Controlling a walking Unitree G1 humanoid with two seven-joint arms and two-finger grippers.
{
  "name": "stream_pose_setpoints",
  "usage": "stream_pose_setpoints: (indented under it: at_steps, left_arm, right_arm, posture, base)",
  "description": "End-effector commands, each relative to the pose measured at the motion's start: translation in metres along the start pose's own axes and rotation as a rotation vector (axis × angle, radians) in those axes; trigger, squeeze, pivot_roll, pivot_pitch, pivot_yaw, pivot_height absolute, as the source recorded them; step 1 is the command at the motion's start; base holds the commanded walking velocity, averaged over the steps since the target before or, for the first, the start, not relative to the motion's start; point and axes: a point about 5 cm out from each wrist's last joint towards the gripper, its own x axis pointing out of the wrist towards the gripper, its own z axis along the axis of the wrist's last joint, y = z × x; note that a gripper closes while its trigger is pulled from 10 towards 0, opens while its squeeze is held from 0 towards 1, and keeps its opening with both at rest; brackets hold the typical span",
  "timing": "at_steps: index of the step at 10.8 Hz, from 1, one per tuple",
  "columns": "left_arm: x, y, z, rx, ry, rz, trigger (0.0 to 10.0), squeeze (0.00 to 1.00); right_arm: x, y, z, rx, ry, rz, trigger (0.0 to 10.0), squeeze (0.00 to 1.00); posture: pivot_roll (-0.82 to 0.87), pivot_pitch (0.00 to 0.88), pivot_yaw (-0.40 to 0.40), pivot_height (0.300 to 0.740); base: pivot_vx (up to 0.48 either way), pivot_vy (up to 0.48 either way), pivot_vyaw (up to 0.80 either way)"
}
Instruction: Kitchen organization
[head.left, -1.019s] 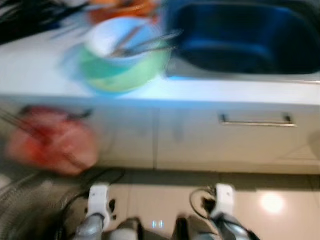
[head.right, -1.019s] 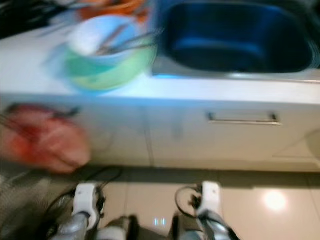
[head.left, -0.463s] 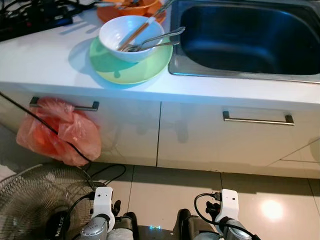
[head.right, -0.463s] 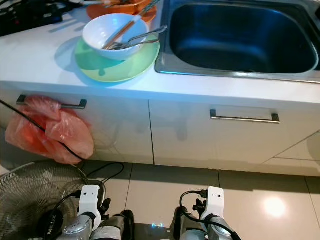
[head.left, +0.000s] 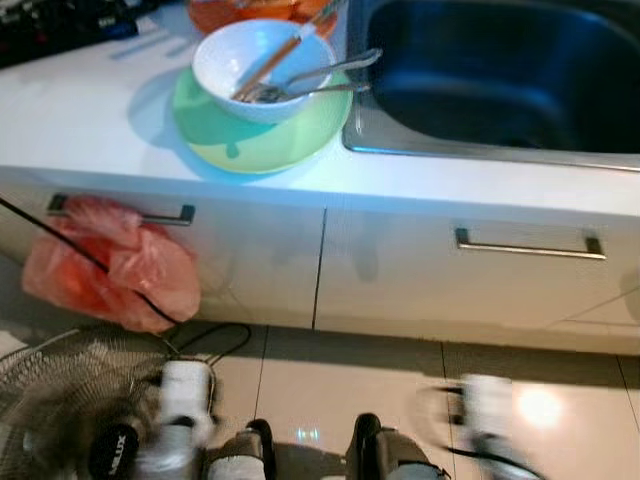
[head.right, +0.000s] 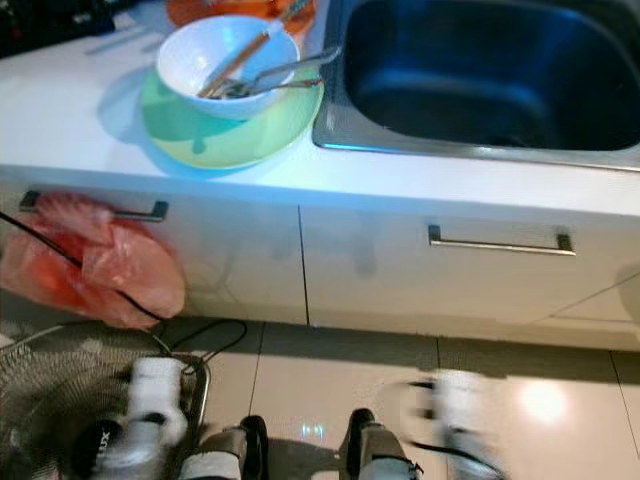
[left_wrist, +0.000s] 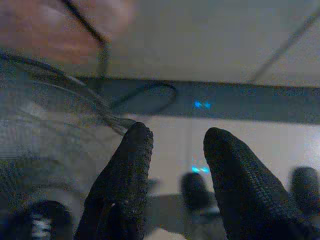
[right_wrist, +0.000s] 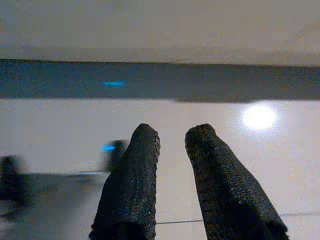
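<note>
White bowl (head.left: 258, 62), one, on the white counter (head.left: 90, 125), nested in a pale green plate (head.left: 255, 135) just left of the steel sink (head.left: 500, 80). Contents: chopsticks (head.left: 285, 52) and metal cutlery (head.left: 320, 78), long axes running from the bowl's floor up and out over its rim toward the sink. An orange dish (head.left: 235, 12) lies just behind, at the frame's far edge. Below the counter: two cabinet fronts with bar handles (head.left: 528, 246); a red plastic bag (head.left: 110, 265) hangs from the left handle, a dark cable crossing it. Floor level: a wire-caged fan (head.left: 60, 400) at the left, pale tiles elsewhere. Left claw (left_wrist: 175, 165): low, near the floor beside the fan, fingers (left_wrist: 131, 175) parted by a clear gap, holding nothing. Right claw (right_wrist: 170, 165): low over bare tile, fingers (right_wrist: 134, 170) apart by a narrower gap, likewise empty. Both arms appear blurred at the bottom of the head views. Governing relation: the dish stack lies above and ahead of both claws, on the robot's left of centre, so the left arm is judged the nearer. The utensil handles point rightward toward the sink, so a reach from the left would meet the bowl's clear rim first. Stage, as judged: approach only; no dish yet touched.
</note>
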Motion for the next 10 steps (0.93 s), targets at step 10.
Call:
stream_pose_setpoints:
  at_steps: [10]
  left_arm:
    - [-0.029,0.005,0.07,0.026,-0.516,0.07,10.0,0.0]
  right_arm:
    - [-0.036,-0.034,0.051,0.131,-0.536,-0.107,10.0,0.0]
  posture:
    - [0.05,0.295,-0.006,0.74]
  base:
    - [0.0,0.0,0.0]
